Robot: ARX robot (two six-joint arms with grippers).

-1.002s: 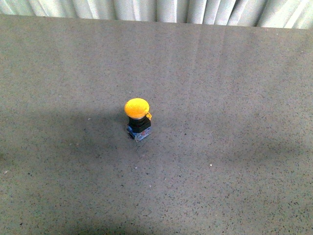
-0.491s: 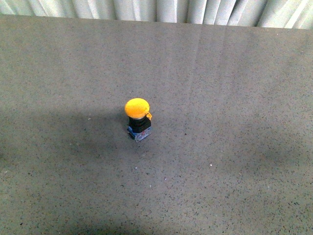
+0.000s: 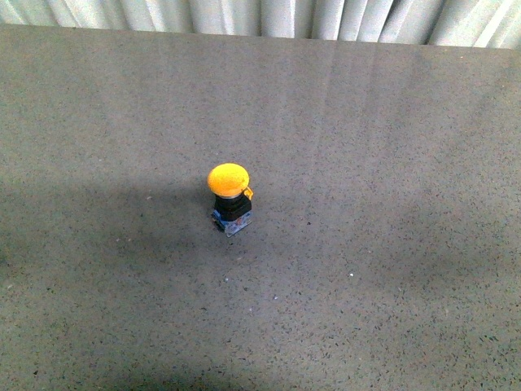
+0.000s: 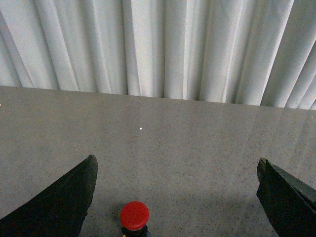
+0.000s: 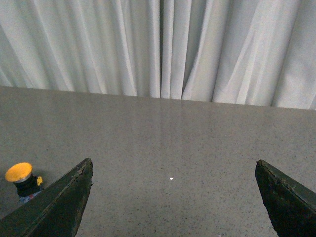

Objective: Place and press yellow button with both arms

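Yellow-domed mushroom push-button (image 3: 229, 195) with black body stands upright on the grey speckled table (image 3: 391, 163); both grippers (image 4: 175, 197) (image 5: 173, 197) gape wide, empty.

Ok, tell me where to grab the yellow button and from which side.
Grip the yellow button by its black body, just under the dome cap, with fingers closing from the sides. It stands upright on the table, and the cap overhangs the narrower body, so a grip on the rounded dome would likely slip.

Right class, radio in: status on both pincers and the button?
Both pincers open, empty: left pincer, right pincer. Yellow button upright on table, untouched. Nothing in the way.
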